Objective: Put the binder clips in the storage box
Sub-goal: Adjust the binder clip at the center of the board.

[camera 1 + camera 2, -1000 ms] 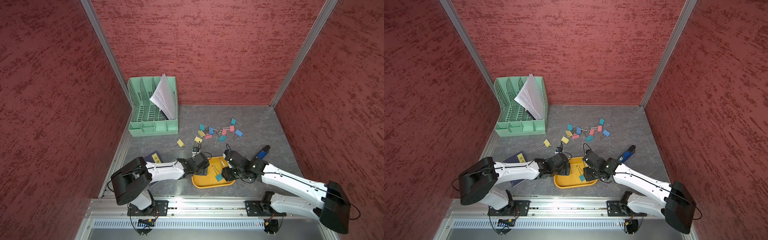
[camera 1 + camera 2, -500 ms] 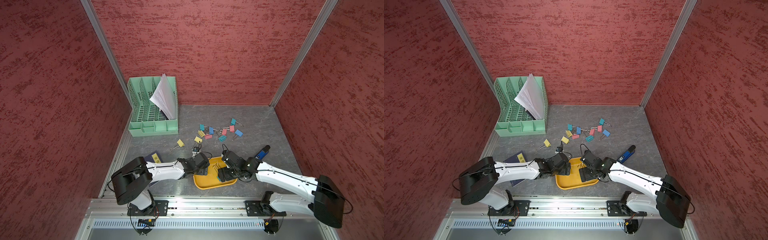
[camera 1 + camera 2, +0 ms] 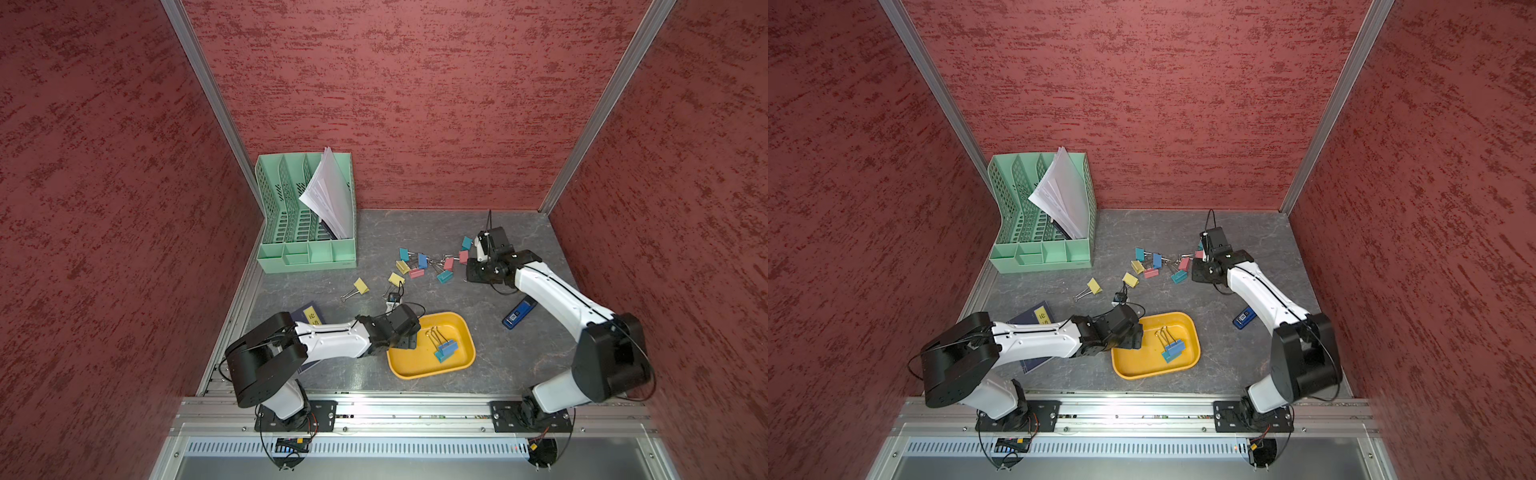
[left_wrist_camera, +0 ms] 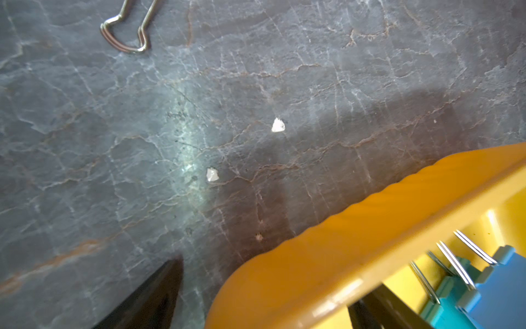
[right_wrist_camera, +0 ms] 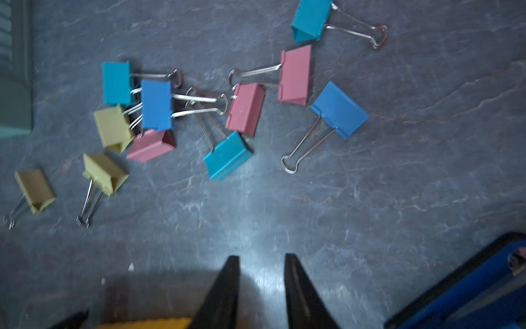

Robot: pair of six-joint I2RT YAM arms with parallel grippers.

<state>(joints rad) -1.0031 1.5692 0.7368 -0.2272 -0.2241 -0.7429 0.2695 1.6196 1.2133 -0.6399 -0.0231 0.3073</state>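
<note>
The yellow storage box [image 3: 471,345] [image 3: 1196,336] sits near the front with a blue binder clip [image 3: 449,347] [image 4: 501,287] and a teal one [image 3: 439,356] lying in it. Several more binder clips [image 3: 422,262] [image 3: 1156,261] [image 5: 156,104] are scattered behind it. My left gripper [image 3: 409,343] [image 4: 273,276] is open and straddles the box's left wall [image 4: 327,265] without pinching it. My right gripper [image 3: 471,270] [image 3: 1198,274] hangs over the right end of the pile. In the right wrist view its jaws [image 5: 262,257] stand almost together with nothing between them.
A blue-and-black stapler [image 3: 519,313] [image 5: 469,293] lies right of the box, under my right forearm. A mint green file organizer [image 3: 307,253] with papers stands at the back left. A dark notebook [image 3: 309,316] lies under my left arm. Red walls close three sides.
My right arm left the box and swung back and right to the clip pile. Its jaws opened, then closed down. A blue clip now lies beside the teal one. The left arm stayed put.
</note>
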